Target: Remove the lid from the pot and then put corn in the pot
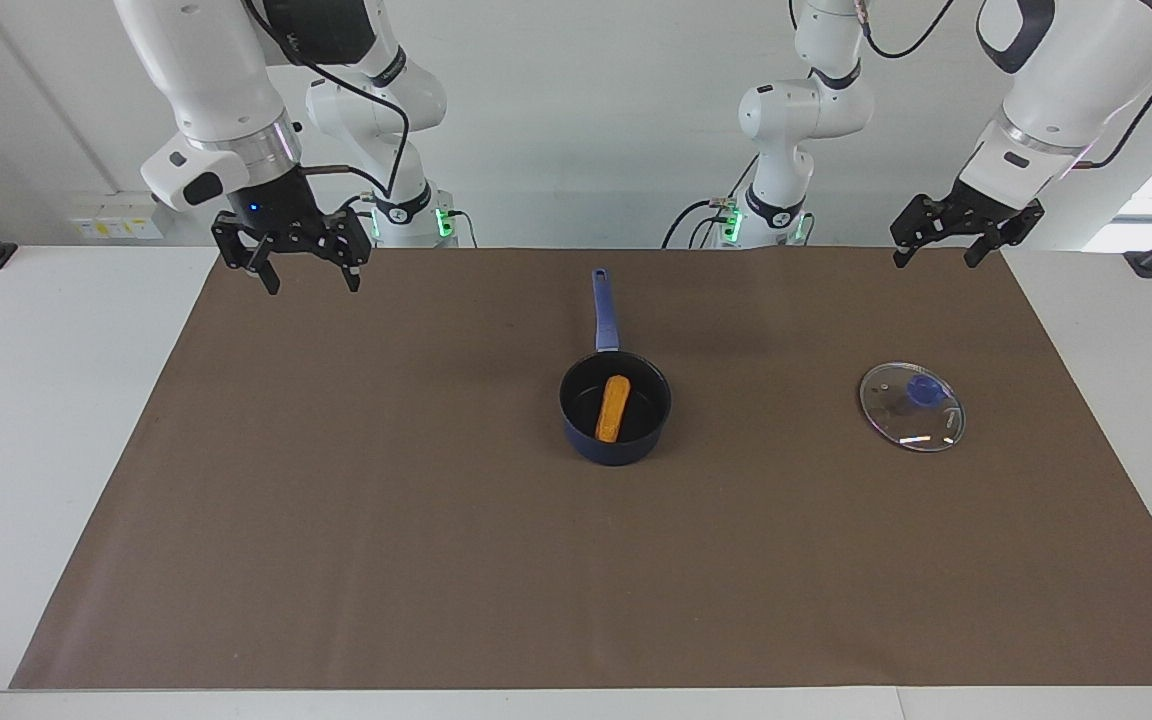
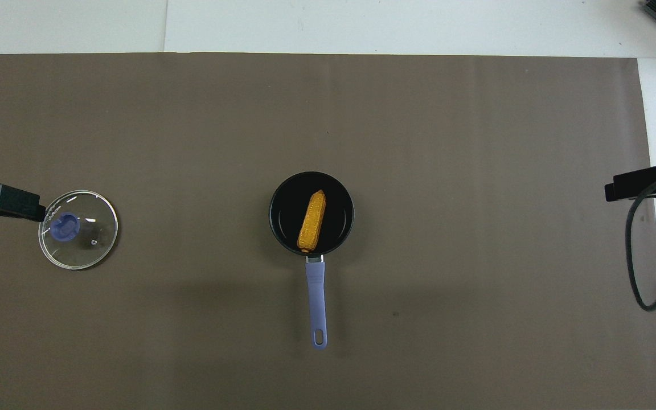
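Note:
The dark blue pot point(image 1: 618, 450) point(image 2: 280, 196) stands in the middle of the brown mat, its long handle point(image 1: 604, 312) pointing toward the robots. The orange-yellow corn point(image 1: 613, 408) point(image 2: 312, 221) lies inside it. The glass lid point(image 1: 911, 408) point(image 2: 80, 230) with its blue knob lies flat on the mat toward the left arm's end, apart from the pot. My left gripper point(image 1: 936, 260) hangs open and empty, raised over the mat's edge at that end. My right gripper point(image 1: 311, 288) is open and empty too, held high over the mat's edge at the right arm's end.
The brown mat point(image 1: 416, 560) covers most of the white table point(image 1: 46, 400). A black cable point(image 2: 641, 273) loops down from the right arm at the mat's edge. Both arm bases stand at the robots' end of the table.

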`<act>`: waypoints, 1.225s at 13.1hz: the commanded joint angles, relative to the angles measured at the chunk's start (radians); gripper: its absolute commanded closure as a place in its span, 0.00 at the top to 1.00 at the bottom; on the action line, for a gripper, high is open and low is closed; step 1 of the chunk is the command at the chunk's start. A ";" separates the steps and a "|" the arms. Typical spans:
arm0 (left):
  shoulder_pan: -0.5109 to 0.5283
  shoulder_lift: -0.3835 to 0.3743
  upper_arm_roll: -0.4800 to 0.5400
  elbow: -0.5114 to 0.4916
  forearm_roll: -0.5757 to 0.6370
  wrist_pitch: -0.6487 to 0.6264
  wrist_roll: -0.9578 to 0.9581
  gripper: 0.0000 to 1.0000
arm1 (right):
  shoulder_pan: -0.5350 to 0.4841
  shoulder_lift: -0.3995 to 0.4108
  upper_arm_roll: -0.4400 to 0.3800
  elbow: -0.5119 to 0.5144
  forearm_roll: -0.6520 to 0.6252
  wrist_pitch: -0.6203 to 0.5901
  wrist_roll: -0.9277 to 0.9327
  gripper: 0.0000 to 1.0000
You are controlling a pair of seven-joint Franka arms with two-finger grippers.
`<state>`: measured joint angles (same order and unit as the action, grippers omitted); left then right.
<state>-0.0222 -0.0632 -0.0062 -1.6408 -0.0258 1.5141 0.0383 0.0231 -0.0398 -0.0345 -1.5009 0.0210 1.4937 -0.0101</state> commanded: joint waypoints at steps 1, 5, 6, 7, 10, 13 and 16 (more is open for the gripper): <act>-0.053 0.008 0.040 0.015 0.012 -0.009 0.021 1.00 | -0.023 -0.012 0.013 -0.018 0.013 -0.003 -0.031 1.00; -0.058 0.005 0.051 0.016 0.015 -0.002 0.067 1.00 | -0.031 -0.009 0.002 0.016 -0.035 -0.081 -0.054 1.00; -0.058 0.005 0.051 0.016 0.015 0.000 0.090 1.00 | -0.029 -0.011 0.001 0.016 -0.038 -0.079 -0.074 1.00; -0.059 0.005 0.051 0.015 0.015 0.006 0.089 1.00 | -0.028 -0.012 0.001 0.014 -0.036 -0.066 -0.076 1.00; -0.059 0.005 0.051 0.012 0.015 0.015 0.084 1.00 | -0.025 -0.025 0.002 -0.001 -0.049 -0.050 -0.073 1.00; -0.055 0.009 0.051 0.016 0.017 0.037 0.078 1.00 | -0.022 -0.026 0.004 -0.010 -0.055 -0.044 -0.068 1.00; -0.050 0.029 0.049 0.062 0.033 0.005 0.080 1.00 | -0.023 -0.037 0.005 -0.030 -0.047 -0.015 -0.068 1.00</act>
<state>-0.0607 -0.0621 0.0300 -1.6370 -0.0197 1.5396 0.1130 0.0064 -0.0482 -0.0351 -1.4936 -0.0190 1.4521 -0.0521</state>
